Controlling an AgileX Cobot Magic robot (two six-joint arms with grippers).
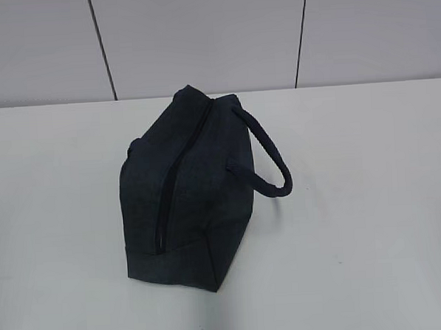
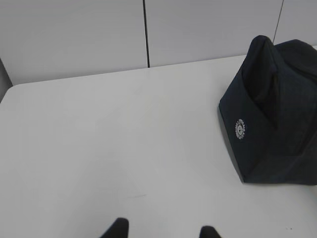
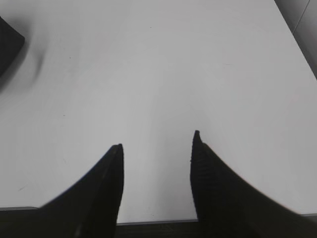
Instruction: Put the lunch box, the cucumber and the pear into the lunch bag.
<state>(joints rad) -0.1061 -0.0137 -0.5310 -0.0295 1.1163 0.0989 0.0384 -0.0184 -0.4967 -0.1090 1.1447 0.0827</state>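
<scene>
The dark navy lunch bag (image 1: 188, 189) stands on the white table (image 1: 370, 201) in the middle of the exterior view, its zipper (image 1: 178, 178) running along the top and its looped handle (image 1: 268, 159) hanging to the right. The zipper looks shut. The bag also shows at the right edge of the left wrist view (image 2: 275, 114) and as a dark corner in the right wrist view (image 3: 7, 47). My left gripper (image 2: 163, 232) is open over bare table, left of the bag. My right gripper (image 3: 157, 141) is open over bare table. Lunch box, cucumber and pear are out of view.
A grey panelled wall (image 1: 199, 33) rises behind the table's far edge. The table's right edge shows in the right wrist view (image 3: 297, 44). No arm shows in the exterior view.
</scene>
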